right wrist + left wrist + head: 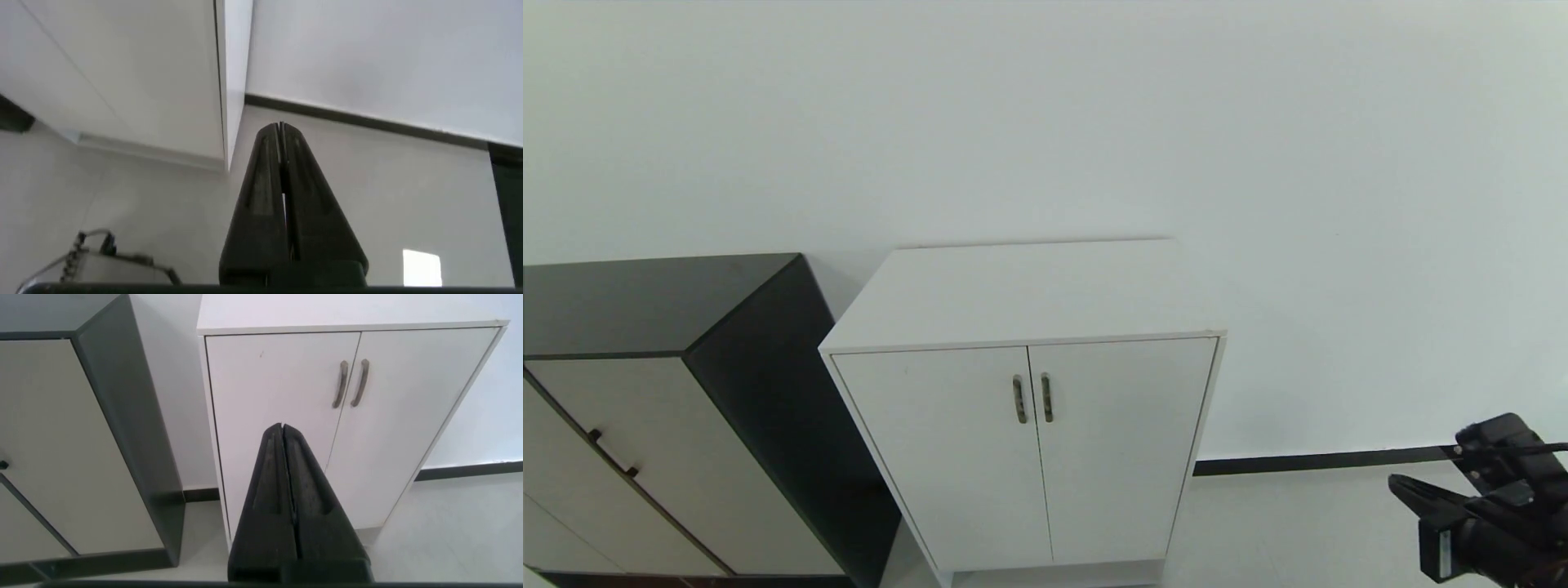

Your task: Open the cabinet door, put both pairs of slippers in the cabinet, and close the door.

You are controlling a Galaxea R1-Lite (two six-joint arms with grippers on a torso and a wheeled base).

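The white cabinet [1021, 457] stands against the wall with both doors closed. Its two metal handles [1032, 398] sit side by side at the centre seam. In the left wrist view my left gripper [283, 429] is shut on nothing and points at the left door [278, 384], some way in front of it, with the handles [350, 382] off to one side. My right gripper [281, 129] is also shut and empty, up in the air in front of the cabinet and to its right. In the head view my right arm [1494, 506] is at the lower right, clear of the cabinet.
A dark cabinet with pale fronts [670, 425] stands close on the white cabinet's left, leaving a narrow gap. A black baseboard strip [1323, 461] runs along the wall on the right. Bare pale floor [1298, 531] lies to the right of the white cabinet.
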